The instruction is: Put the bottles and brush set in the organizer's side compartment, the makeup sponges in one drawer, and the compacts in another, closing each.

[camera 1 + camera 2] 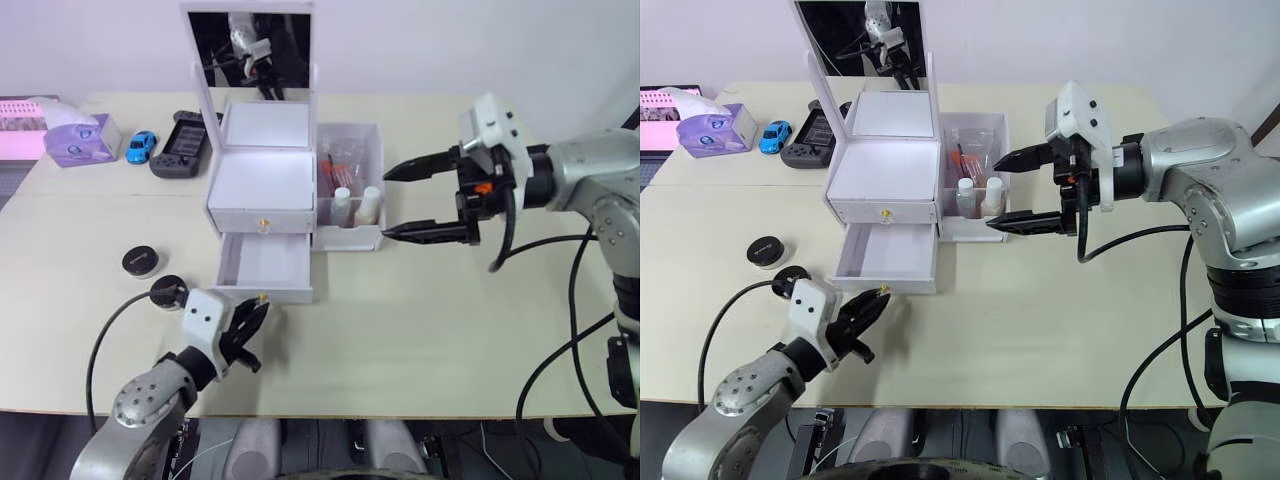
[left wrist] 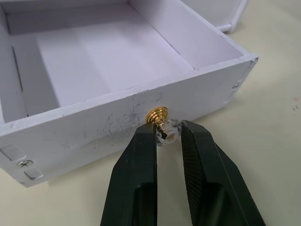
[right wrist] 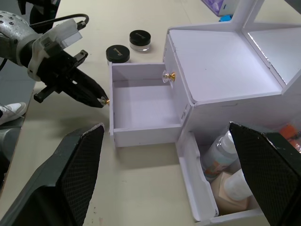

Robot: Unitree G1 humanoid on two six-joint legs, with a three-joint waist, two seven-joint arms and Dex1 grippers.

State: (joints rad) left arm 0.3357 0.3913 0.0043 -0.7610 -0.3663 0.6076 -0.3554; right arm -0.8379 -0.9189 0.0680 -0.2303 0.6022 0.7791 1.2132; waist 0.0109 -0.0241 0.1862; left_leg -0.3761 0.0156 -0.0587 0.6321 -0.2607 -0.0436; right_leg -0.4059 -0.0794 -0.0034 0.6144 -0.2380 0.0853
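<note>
while the left gripper (image 2: 168, 136) pinches the knob (image 2: 160, 117) of the empty lower drawer (image 1: 262, 265), the compacts (image 1: 140, 260) need loading next; the right gripper (image 1: 412, 200) hangs spread.

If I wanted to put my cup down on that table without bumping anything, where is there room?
The widest bare stretch of the table lies in front of the organizer, below the right gripper. It is crowded at the open lower drawer, where the left gripper pinches the knob, and by the two black compacts beside it.

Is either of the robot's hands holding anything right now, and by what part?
The left gripper pinches the gold knob of the open lower drawer. The right gripper is open and holds nothing.
</note>
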